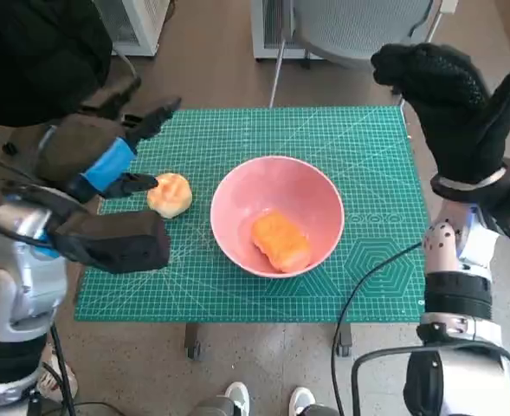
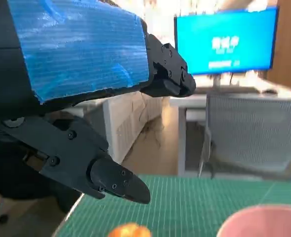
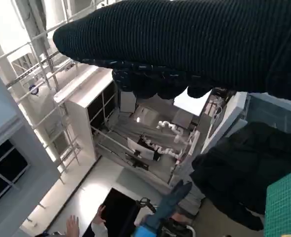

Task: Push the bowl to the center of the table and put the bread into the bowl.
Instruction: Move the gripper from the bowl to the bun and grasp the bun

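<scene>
An oblong orange bread [image 1: 281, 242] lies inside the smooth pink bowl [image 1: 311, 186] mid-mat; a round bun [image 1: 170, 194] sits beside it. The left hand [image 1: 107, 165] hovers over the bun, fingers spread, empty. The gloved right hand [image 1: 449, 100] is raised, fingers loosely apart.

You have bare green cutting mat [image 1: 358, 139] along the far edge and toward the right edge. The round pink bowl [image 1: 237, 195] blocks the middle, with the pale round bread roll [image 1: 170, 194] just beside it near the left edge, under the blue-taped left hand [image 1: 107, 165].
</scene>
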Robot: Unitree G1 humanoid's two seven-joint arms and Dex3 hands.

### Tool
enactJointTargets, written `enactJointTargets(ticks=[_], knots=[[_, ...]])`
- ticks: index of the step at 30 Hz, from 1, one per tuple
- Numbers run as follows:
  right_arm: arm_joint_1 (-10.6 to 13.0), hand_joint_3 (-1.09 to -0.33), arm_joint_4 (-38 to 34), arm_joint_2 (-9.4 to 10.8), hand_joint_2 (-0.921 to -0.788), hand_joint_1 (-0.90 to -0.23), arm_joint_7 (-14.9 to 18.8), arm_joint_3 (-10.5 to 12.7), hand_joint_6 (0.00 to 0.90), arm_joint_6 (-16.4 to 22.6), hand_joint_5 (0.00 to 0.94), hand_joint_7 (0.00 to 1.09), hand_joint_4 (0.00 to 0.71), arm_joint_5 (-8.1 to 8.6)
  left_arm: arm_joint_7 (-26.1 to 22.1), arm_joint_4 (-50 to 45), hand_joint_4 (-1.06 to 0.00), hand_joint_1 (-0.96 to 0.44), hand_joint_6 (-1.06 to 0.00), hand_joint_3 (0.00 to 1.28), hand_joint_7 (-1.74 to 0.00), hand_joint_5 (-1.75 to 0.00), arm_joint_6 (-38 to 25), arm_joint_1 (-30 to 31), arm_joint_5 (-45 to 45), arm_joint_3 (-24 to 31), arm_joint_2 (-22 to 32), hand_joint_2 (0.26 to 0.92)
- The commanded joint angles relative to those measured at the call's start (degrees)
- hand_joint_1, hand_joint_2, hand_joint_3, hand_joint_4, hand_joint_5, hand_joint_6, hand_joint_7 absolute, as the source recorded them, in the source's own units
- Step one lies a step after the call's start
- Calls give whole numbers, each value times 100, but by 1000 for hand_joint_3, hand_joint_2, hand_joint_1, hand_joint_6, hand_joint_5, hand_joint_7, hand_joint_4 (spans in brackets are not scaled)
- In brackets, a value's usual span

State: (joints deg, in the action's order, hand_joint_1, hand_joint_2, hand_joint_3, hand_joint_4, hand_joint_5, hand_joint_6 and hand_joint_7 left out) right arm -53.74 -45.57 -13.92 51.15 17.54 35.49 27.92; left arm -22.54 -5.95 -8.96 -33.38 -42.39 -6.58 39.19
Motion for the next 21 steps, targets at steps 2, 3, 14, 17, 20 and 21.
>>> enactJointTargets(ticks=[2, 3, 14, 17, 20, 21], knots=[[-6, -725, -67, -49, -921, -748, 49, 25, 268, -93, 0, 2, 216, 11, 128, 587, -120, -478, -292, 3, 0, 0, 8, -354, -200, -303, -133, 752], [-8, -725, -70, -50, -921, -748, 47, 28, 268, -98, 0, 2, 216, 10, 151, 685, -119, -479, -290, 3, 0, 0, 18, -397, -222, -348, -153, 753], [62, -723, 17, -85, -921, -750, -11, 41, 269, -119, 0, 2, 216, -15, 364, 2060, -99, -495, -277, 4, 0, 0, 41, -957, -359, -850, -471, 764], [101, -723, 76, -93, -921, -750, -14, 46, 270, -133, 0, 2, 216, -2, 357, 2335, -94, -489, -274, 4, 0, 0, 4, -1058, -361, -944, -530, 766], [128, -722, 109, -101, -921, -751, -14, 53, 268, -143, 0, 2, 216, 5, 337, 2514, -91, -485, -270, 3, 0, 0, -38, -1119, -381, -1036, -564, 767], [132, -722, 110, -108, -921, -751, -15, 59, 268, -144, 0, 1, 216, 5, 311, 2549, -91, -485, -269, 3, 0, 0, -62, -1130, -388, -1065, -569, 768]])
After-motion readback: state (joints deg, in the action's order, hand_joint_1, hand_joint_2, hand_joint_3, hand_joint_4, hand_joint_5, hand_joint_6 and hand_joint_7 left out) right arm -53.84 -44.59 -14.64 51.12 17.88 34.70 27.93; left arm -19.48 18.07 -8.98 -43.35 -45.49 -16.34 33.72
